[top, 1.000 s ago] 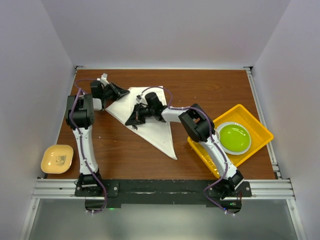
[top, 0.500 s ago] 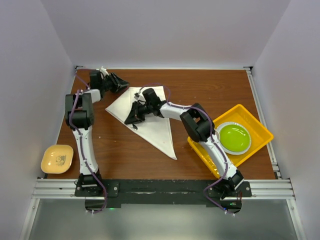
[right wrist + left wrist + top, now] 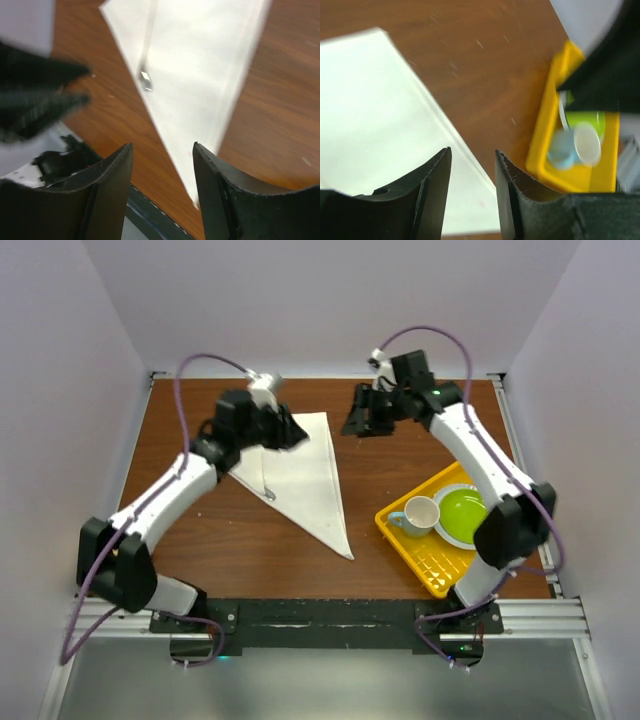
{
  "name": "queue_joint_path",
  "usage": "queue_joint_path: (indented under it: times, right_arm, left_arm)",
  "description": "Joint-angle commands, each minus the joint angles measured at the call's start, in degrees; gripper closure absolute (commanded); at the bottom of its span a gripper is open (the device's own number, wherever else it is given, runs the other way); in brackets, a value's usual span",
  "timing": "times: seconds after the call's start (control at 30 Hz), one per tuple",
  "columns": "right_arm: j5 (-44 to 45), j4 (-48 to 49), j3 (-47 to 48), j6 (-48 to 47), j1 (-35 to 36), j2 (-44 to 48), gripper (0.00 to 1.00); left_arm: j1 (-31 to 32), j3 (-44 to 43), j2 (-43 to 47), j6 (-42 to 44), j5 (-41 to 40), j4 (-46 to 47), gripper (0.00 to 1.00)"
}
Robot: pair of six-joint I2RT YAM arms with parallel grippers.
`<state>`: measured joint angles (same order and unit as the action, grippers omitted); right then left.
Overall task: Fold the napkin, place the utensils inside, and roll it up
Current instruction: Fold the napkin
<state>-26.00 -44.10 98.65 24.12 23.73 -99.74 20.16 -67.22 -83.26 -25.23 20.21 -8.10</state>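
The napkin is lying flat on the bench, folded into 1 big white triangle. Its wide part is sitting near the far edge, a bit left of the middle, and its long tip is pointing toward the near edge. The spoon is lying on the napkin, close to the cloth's left side. In the right wrist view the spoon is looking blurry.

The left jaws are hanging over the far part of the napkin. They are standing partly open and are holding nothing. Between them only the cloth and brown wood are showing.

The right jaws are hanging up high near the far edge, just right of the napkin and not touching it. They are partly open too, and they are holding nothing.

A yellow tray is sitting by the near right corner. It is holding a cup and a green plate.
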Motion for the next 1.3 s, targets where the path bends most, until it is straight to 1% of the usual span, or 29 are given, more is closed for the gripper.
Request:
queue_joint_path:
  times: [0.0, 0.03, 0.07, 0.1, 0.13, 0.17, 0.2, 0.23, 0.27, 0.3, 0.33, 0.4, 0.5, 0.53, 0.67, 0.77, 0.93, 0.97, 1.03, 1.13, 1.17, 1.23, 1.27]
  right_arm:
    - [12.6, -14.5, -10.0, -8.5, -4.1, 8.4, 0.43]
    - [13.5, -14.8, -11.3, -8.6, -6.7, 12.3, 0.42]
    - [14.1, -15.1, -13.4, -8.8, -8.1, 13.9, 0.41]
    - [14.9, -15.6, -14.4, -9.2, -9.3, 15.6, 0.39]
    - [16.1, -15.6, -15.3, -9.5, -11.6, 18.8, 0.36]
    - [16.5, -15.6, -17.1, -10.1, -12.6, 20.0, 0.35]
    - [16.9, -15.7, -17.9, -10.9, -13.6, 21.3, 0.34]
    - [17.4, -15.9, -19.2, -11.8, -15.3, 23.1, 0.32]
    - [17.6, -16.2, -19.7, -11.8, -15.9, 23.9, 0.32]
    - [17.9, -16.7, -20.2, -12.6, -16.3, 24.5, 0.31]
    - [18.4, -16.9, -20.9, -12.7, -16.4, 25.0, 0.31]
    - [17.9, -17.0, -21.7, -12.5, -16.4, 26.9, 0.30]
    - [15.5, -17.3, -22.4, -12.2, -16.5, 28.0, 0.30]
    - [14.9, -17.3, -22.4, -12.1, -16.4, 28.2, 0.30]
    - [13.3, -17.9, -21.9, -12.2, -16.5, 28.6, 0.30]
    - [10.8, -17.7, -22.3, -12.1, -16.4, 28.5, 0.31]
    - [8.2, -16.8, -23.6, -11.8, -16.5, 28.0, 0.31]
    - [7.9, -16.8, -23.6, -11.7, -16.4, 27.9, 0.31]
    - [7.0, -16.5, -23.3, -11.7, -16.5, 27.2, 0.31]
    - [6.0, -16.2, -23.0, -11.6, -16.5, 26.3, 0.31]
    - [5.7, -16.0, -22.9, -11.6, -16.5, 26.0, 0.31]
    - [5.1, -15.8, -22.8, -11.6, -16.4, 25.5, 0.31]
    - [4.9, -15.7, -22.8, -11.6, -16.5, 25.4, 0.31]
  left_arm:
    - [20.3, 11.8, 7.9, 9.2, -17.9, -4.9, 0.55]
    - [23.8, 13.2, 9.9, 9.8, -20.0, -4.6, 0.55]
    - [27.2, 14.6, 10.6, 10.4, -22.2, -4.3, 0.55]
    - [33.0, 17.0, 10.9, 11.4, -25.4, -3.6, 0.54]
    - [35.7, 18.2, 11.1, 12.0, -26.6, -3.1, 0.52]
    - [38.3, 19.3, 10.8, 12.9, -27.8, -1.4, 0.51]
    - [43.3, 21.0, 10.3, 14.8, -30.4, -0.9, 0.48]
    - [47.7, 21.0, 8.3, 16.1, -33.9, -1.4, 0.43]
    - [47.8, 20.8, 7.1, 16.1, -33.9, -1.6, 0.41]
    - [50.7, 20.8, 5.8, 17.6, -36.4, -1.4, 0.39]
    - [52.0, 20.5, 3.3, 18.5, -37.2, -1.4, 0.38]
    - [54.6, 20.3, 1.2, 20.3, -39.1, -0.4, 0.38]
    - [56.3, 20.0, -2.4, 21.9, -40.8, 2.1, 0.39]
    - [56.4, 19.9, -4.3, 22.0, -40.9, 2.6, 0.42]
    - [57.2, 19.8, -8.2, 22.9, -42.6, 5.6, 0.46]
    - [57.4, 19.0, -10.2, 23.4, -43.0, 7.2, 0.48]
    - [57.4, 16.9, -13.8, 23.9, -43.8, 7.2, 0.51]
    - [57.4, 16.9, -14.2, 24.0, -43.6, 9.2, 0.52]
    - [57.4, 16.8, -14.6, 24.0, -43.3, 10.1, 0.54]
    - [57.4, 16.6, -15.7, 23.5, -43.1, 10.3, 0.61]
    - [57.4, 16.7, -16.0, 23.2, -43.1, 10.3, 0.68]
    - [57.4, 17.0, -16.1, 22.4, -43.4, 10.6, 0.77]
    - [57.3, 17.2, -15.6, 22.3, -43.7, 10.7, 0.88]
